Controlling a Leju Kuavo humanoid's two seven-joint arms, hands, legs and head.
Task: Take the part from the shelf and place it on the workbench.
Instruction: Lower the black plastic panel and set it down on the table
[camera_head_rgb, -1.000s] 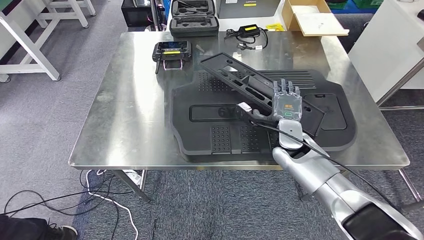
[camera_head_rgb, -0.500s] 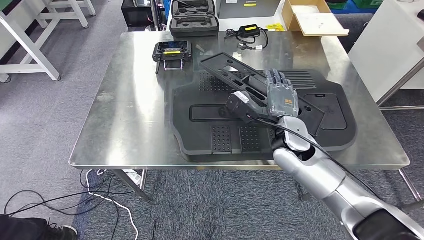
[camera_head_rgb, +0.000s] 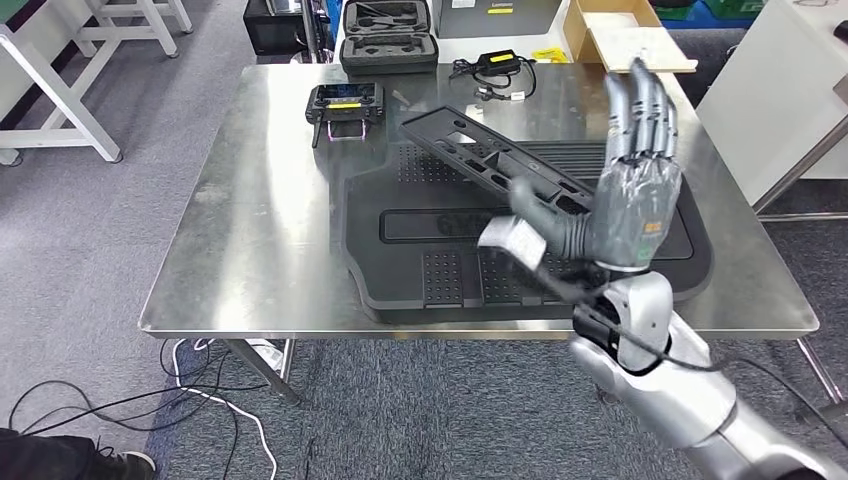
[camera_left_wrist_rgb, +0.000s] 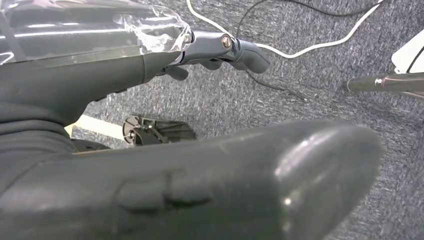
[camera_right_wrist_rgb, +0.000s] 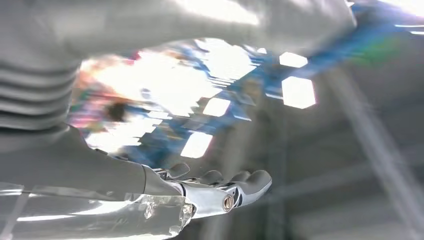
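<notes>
workbench (camera_head_rgb: 260, 230) | part (camera_head_rgb: 500, 160) flat, long axis diagonal | right hand (camera_head_rgb: 625, 205) seemingly empty

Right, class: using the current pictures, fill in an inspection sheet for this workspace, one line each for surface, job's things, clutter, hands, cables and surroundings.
Surface: steel workbench, shiny, with a large black moulded panel lying flat on it.
Job's things: long black part rests slanted across the panel's far side, no hand on it.
Clutter: handheld controller, open black case, charger with yellow label, cardboard box.
Hands: right hand raised above the bench, fingers straight and apart, holding nothing; left hand hangs over the carpet, fingers open and extended, holding nothing.
Cables: white and black leads on the floor under the bench.
Surroundings: grey carpet, white table frame.
</notes>
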